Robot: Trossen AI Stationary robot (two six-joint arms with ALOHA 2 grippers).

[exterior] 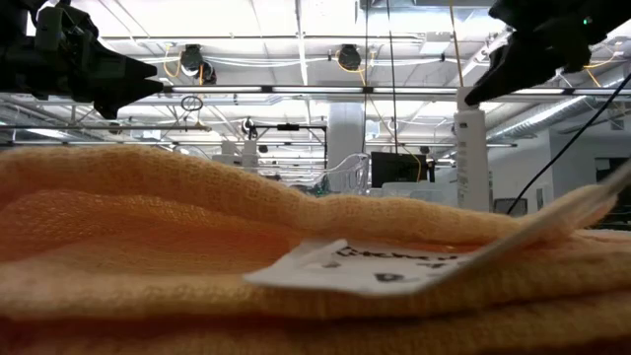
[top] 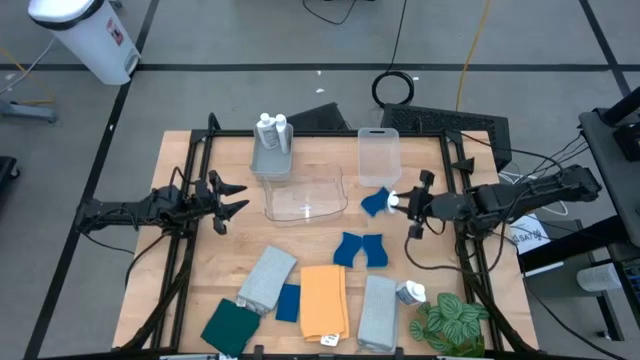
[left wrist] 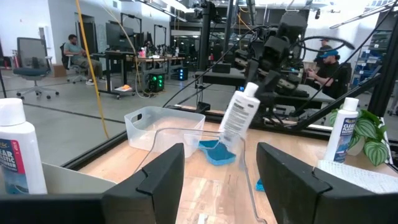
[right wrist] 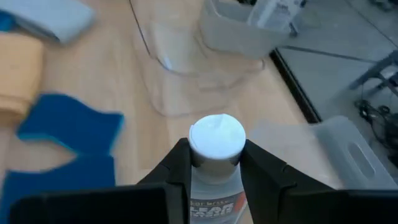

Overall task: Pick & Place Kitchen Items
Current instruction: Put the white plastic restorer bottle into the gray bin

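Observation:
My right gripper is shut on a small white bottle, which it holds above a wavy blue sponge near the table's right side. From the left wrist view the bottle hangs tilted. My left gripper is open and empty, left of a clear bin. Two more blue sponges lie at mid table. Grey, orange, blue and dark green folded cloths lie flat near the front edge. Another white bottle stands upright by the plant. My right gripper pinches the bottle just below its white cap, one finger on each side. The fingers come from the table's right side. The bottle is lifted clear of the table and hangs tilted, cap end up, its base over the blue sponge.
A grey bin holding two white bottles stands at the far left. A second clear bin stands at the far right. A green leafy plant and another grey cloth lie at the near right. Black frame rails run along both sides.

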